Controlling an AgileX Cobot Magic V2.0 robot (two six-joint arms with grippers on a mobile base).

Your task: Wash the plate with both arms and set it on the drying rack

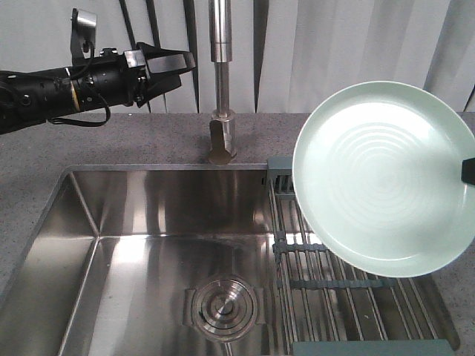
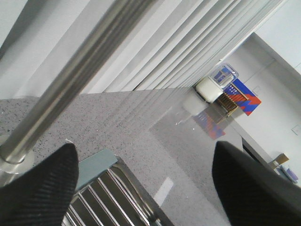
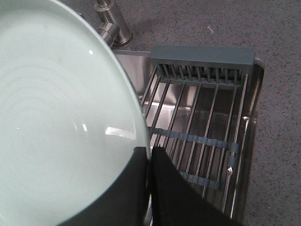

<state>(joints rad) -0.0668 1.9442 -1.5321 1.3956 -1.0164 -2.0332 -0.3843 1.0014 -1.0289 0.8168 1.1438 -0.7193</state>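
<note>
We list the plate (image 1: 382,178), rim pinched at its 3 o'clock by the right gripper (image 3: 149,162) above the rack (image 1: 326,311), and the left gripper (image 1: 187,64) wide, empty, at 10 o'clock; this one-edge hold may slip and drop it.

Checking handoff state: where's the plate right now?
Front view, right side: the plate is held tilted in the right gripper, above the drying rack.

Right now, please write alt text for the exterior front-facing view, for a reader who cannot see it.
A pale green plate is held tilted over the drying rack on the right side of a steel sink, pinched at its right rim by the jaws of the right arm. The left arm hovers upper left beside the faucet, jaws open.
</note>
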